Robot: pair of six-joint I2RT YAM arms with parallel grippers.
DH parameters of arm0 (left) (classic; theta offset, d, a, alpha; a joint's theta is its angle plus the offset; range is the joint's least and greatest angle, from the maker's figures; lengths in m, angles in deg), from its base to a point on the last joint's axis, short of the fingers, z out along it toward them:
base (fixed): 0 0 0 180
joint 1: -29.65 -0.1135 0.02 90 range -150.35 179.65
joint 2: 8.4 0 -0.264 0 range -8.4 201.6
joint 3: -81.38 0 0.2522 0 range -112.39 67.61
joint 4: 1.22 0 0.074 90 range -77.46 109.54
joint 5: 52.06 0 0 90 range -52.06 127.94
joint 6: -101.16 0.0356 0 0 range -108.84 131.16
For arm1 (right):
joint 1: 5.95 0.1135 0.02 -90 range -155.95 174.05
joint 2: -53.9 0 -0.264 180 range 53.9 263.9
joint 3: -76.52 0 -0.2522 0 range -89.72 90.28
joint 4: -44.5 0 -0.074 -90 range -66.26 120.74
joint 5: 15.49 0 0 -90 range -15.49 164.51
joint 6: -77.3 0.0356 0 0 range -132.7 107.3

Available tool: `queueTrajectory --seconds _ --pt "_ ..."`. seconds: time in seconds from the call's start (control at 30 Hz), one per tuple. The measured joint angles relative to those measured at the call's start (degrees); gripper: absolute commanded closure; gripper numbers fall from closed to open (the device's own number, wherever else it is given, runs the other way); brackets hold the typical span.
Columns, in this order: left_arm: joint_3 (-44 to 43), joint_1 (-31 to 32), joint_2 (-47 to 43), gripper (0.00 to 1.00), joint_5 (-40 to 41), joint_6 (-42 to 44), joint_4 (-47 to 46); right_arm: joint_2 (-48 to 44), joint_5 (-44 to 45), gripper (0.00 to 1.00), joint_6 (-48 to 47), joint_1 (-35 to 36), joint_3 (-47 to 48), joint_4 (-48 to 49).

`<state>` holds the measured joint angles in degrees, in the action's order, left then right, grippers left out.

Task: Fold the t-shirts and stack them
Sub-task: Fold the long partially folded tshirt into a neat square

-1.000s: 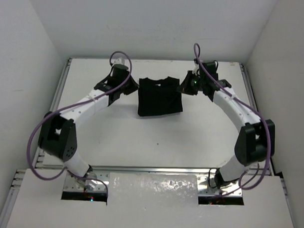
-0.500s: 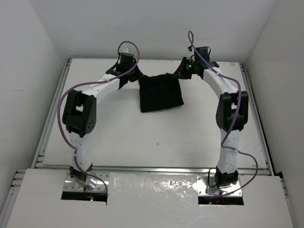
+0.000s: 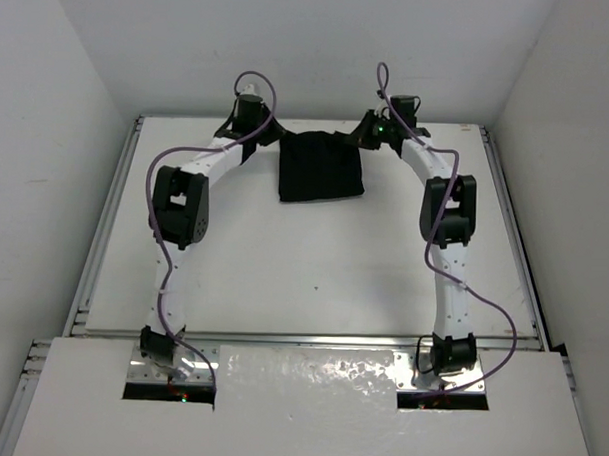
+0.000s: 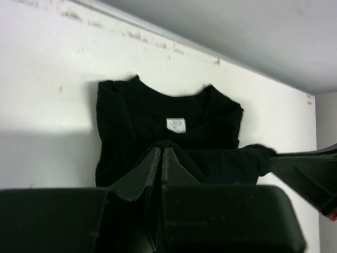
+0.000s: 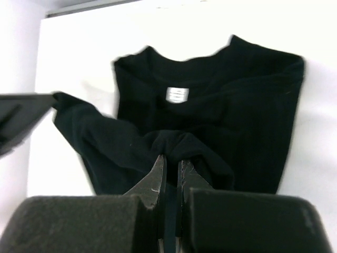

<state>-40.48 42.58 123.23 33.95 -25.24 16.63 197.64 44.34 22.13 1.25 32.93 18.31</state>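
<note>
White matt walls [image 3: 291, 47] enclose a pale bench [image 3: 313, 278], which is scuffed along its far edge. The left arm [image 3: 175, 203] and the right arm [image 3: 447, 208] are stretched out to that edge. Between their wrists the t-shirt [image 3: 321, 171] is seen as a compact, roughly square bundle of soft, plain black cloth near the back of the bench.

Its sleeves appear to be tucked in, and its collar end lies flat. A loose edge of cloth is held up in front of the collar, so the lengthwise fold is judged to be under way and not yet laid down. Release and smoothing are left. No second garment is seen for stacking.

The left claw [image 4: 160, 154] is pinched fully together on a ridge of this cloth, and the right claw [image 5: 171, 161] is closed the same way. A small white label [image 4: 176, 124] is shown inside the round neck.
</note>
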Motion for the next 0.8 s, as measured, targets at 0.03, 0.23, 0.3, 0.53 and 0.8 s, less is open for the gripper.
queueTrajectory --seconds 0.03,0.23,0.3,0.53,0.8 --pt "-1.81 -0.28 2.14 1.00 -0.52 0.11 -1.11 1.42 0.02 1.00 -0.13 -0.26 0.33 1.20" --pt "-12.22 -0.98 14.64 0.95 -2.80 0.11 -4.15 8.66 0.68 0.60 -0.42 -1.18 1.46 6.16" --pt "-14.84 -1.01 17.77 0.73 -3.28 0.04 -4.33 10.71 1.11 0.62 -0.87 -1.22 3.87 7.30" --pt "-17.25 -1.03 20.04 0.26 -4.22 0.17 -6.38 10.03 5.46 0.29 -2.82 -1.22 6.16 9.22" --pt "-6.82 -0.52 6.14 0.34 -1.95 3.26 -2.80 -5.70 6.71 0.29 -5.38 -0.92 -6.88 11.61"
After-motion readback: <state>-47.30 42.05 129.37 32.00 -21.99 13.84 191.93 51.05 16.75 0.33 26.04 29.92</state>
